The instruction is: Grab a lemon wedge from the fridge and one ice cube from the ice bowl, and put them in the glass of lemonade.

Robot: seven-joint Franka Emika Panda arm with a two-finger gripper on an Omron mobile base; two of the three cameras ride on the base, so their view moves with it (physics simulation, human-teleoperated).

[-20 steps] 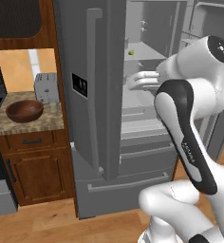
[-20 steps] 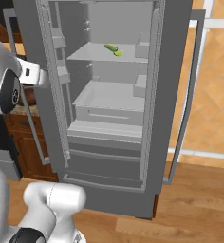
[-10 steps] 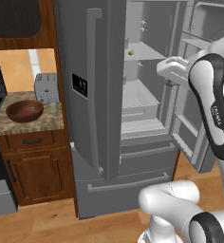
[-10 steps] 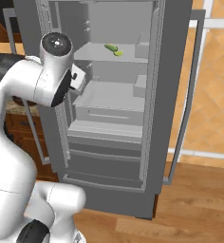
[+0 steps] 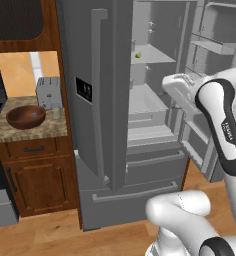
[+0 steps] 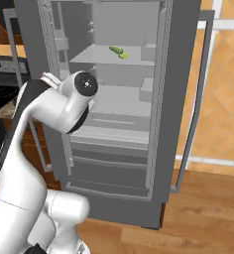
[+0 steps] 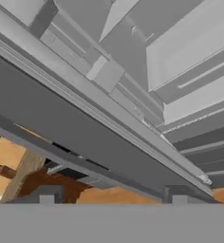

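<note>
Above and beyond the end effector [image 7: 109, 201], whose tips stand well apart with nothing between them, lemon wedge [image 6: 123, 56] on upper shelf [image 6: 89, 58] of open fridge [image 5: 90, 165]: raise the hand, enter squarely, clear the green vegetable [image 6: 115, 49] alongside.

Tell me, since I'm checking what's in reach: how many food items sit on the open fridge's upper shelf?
2: a green cucumber-like item and a small yellow-green lemon wedge just right of it, mid-shelf. Door bins may hide more.

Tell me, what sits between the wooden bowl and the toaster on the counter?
The small glass of lemonade stands there, right of the ice bowl and in front of the toaster, seen in the left base view.
</note>
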